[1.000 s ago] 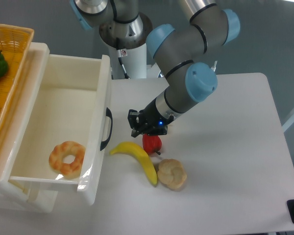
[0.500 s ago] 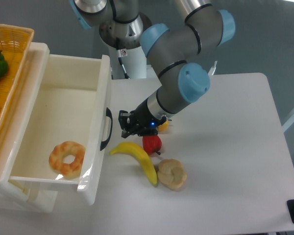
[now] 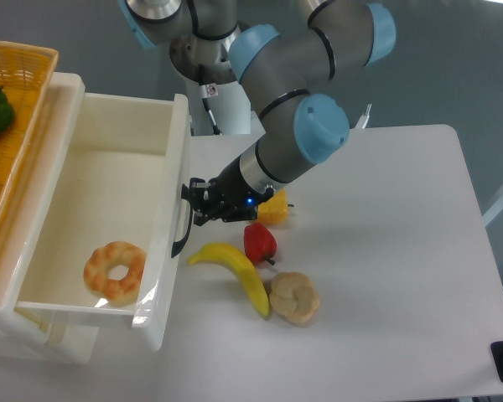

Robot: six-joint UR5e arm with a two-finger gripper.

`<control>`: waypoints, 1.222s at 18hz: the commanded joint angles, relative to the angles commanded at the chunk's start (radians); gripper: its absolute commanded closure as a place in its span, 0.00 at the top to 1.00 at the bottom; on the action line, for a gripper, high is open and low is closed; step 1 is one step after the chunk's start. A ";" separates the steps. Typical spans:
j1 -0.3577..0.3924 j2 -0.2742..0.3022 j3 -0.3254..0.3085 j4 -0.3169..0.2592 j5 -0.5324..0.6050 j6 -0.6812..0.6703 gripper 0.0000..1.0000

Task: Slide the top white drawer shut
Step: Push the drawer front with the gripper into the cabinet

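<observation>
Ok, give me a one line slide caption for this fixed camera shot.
End effector at the black handle of the open top white drawer, a donut inside.

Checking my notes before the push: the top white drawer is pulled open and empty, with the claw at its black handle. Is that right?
Not quite. The top white drawer is pulled open with the claw at its black handle, but it is not empty: the camera view shows a glazed doughnut lying inside, near the front corner.
</observation>
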 joint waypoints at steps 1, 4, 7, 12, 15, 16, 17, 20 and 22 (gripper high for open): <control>-0.002 0.000 -0.003 0.000 0.000 0.000 0.00; -0.005 0.003 -0.009 -0.002 0.000 0.000 0.00; -0.006 0.017 -0.017 -0.002 -0.008 0.000 0.00; -0.021 0.029 -0.032 -0.002 -0.018 -0.002 0.00; -0.031 0.031 -0.032 0.000 -0.023 -0.014 0.00; -0.034 0.031 -0.032 0.000 -0.025 -0.014 0.00; -0.035 0.032 -0.032 0.000 -0.029 -0.015 0.00; -0.049 0.040 -0.032 0.000 -0.032 -0.020 0.00; -0.061 0.041 -0.032 0.005 -0.034 -0.044 0.00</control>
